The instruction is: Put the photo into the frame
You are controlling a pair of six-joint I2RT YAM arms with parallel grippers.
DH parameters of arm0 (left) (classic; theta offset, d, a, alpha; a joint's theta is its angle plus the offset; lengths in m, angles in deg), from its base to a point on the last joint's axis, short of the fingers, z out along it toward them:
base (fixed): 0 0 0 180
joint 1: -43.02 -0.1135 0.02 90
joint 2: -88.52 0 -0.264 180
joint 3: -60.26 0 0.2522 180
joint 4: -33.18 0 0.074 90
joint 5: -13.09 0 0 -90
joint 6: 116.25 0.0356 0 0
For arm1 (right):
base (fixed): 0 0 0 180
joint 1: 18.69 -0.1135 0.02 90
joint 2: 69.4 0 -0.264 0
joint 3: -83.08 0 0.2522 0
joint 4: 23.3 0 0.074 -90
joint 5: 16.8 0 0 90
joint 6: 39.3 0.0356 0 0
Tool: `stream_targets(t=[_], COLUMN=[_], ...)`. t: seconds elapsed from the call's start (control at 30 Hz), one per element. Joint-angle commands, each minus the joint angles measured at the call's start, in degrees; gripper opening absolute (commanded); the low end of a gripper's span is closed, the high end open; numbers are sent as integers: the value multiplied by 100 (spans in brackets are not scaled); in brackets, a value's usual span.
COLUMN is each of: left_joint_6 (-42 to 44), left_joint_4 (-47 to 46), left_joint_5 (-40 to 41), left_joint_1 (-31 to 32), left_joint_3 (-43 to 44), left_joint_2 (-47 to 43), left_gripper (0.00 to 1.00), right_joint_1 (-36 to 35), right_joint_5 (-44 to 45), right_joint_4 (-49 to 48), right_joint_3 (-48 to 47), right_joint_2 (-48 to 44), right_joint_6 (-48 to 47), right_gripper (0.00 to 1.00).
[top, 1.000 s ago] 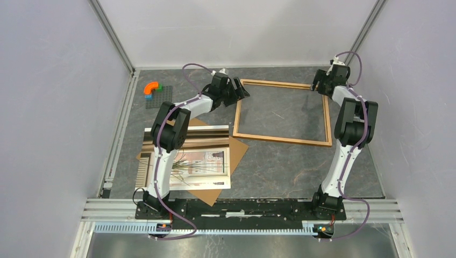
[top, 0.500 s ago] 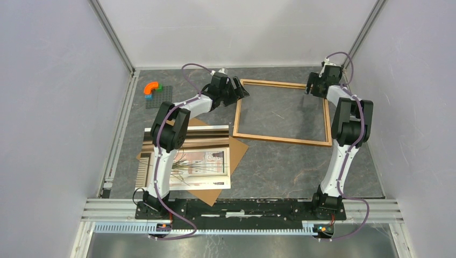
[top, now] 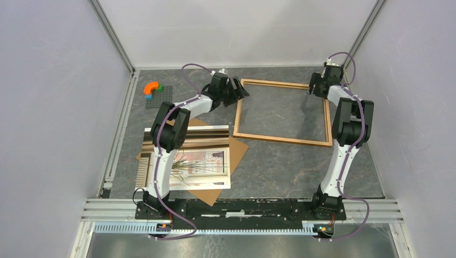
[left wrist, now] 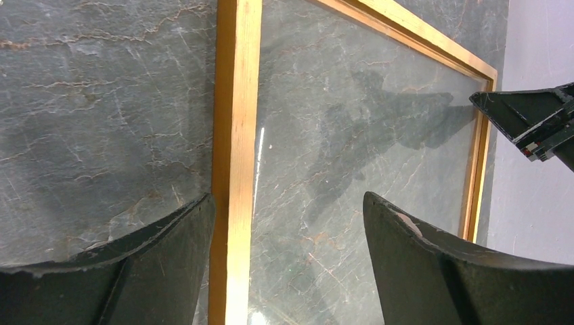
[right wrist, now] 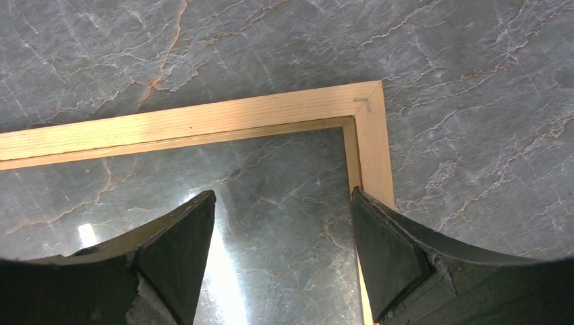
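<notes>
The frame (top: 282, 139) lies flat on the far right part of the surface (top: 279, 172). Its light wood moulding makes a plain rectangle, and the grey marbled top shows through it (there are bright glints inside, but I cannot tell whether that is a pane). My left jaws are spread wide at its far left corner. In my left wrist view, one finger (left wrist: 135, 271) sits outside the left rail (left wrist: 233, 169) and the other over the inside, so the rail runs between them with neither gripping it. My right jaws are released too, hanging over the far right corner (right wrist: 369, 108) and holding nothing; I cannot tell whether they touch the wood. The photo (top: 207, 161) lies well apart from the frame, toward the near left corner of the surface, on a brown backing board (top: 240, 146). My left arm (top: 172, 126) reaches across it. Toward the far left corner, an orange curved block (top: 152, 86) rests on a dark studded plate (top: 161, 98).
</notes>
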Motion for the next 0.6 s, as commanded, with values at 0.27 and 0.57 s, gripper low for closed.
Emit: stream_targets(t=[0.27,0.57], left_joint_6=[-47,-193], left_joint_4=[-88,-329], left_joint_5=[-7,-230], left_joint_1=[-26,-59], left_joint_3=[5,-91], left_joint_2=[-110,-91], left_gripper=[86,86], right_joint_1=[61,-271], right_joint_5=[145,-827], right_joint_4=[59,-226], right_joint_3=[-367,-240], right_joint_2=[387,-239], right_joint_6=[-62,375], right_gripper=[80,80])
